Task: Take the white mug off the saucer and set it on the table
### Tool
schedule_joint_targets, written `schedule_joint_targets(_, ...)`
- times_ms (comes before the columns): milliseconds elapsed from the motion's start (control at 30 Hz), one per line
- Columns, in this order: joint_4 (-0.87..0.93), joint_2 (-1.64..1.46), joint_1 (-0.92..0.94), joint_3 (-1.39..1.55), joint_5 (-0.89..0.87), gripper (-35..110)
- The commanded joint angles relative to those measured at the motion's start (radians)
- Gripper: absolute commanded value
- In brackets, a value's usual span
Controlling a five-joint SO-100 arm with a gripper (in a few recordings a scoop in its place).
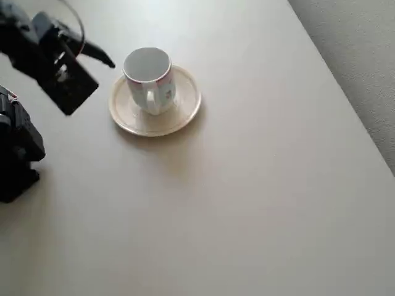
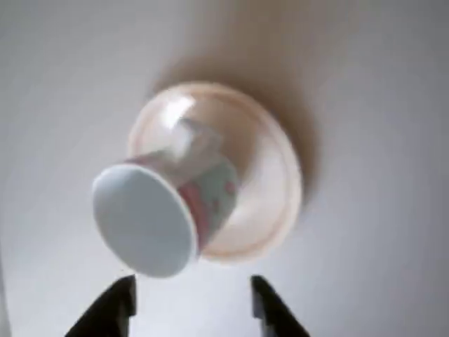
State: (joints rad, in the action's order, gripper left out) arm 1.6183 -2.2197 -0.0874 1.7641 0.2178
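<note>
Mug (image 1: 148, 73) upright on saucer (image 1: 182, 106); pincer (image 2: 193, 298) spread wide, empty, just beside it.

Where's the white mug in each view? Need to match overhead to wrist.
Overhead view: white mug upper left of centre, upright on the saucer, handle toward the bottom edge.
Wrist view: white mug left of centre, its mouth toward the camera, above the open gripper.
Shared landmark: the saucer under the mug.
</note>
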Motion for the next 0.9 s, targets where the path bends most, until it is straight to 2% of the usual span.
schedule_joint_targets(0,0.009,0.276,-0.011,-0.218,-0.017,20)
schedule_joint_targets(200,-0.063,0.436,-0.011,-0.172,-0.018,20)
schedule_joint_targets(867,-0.347,0.614,-0.091,0.023,-0.048,18)
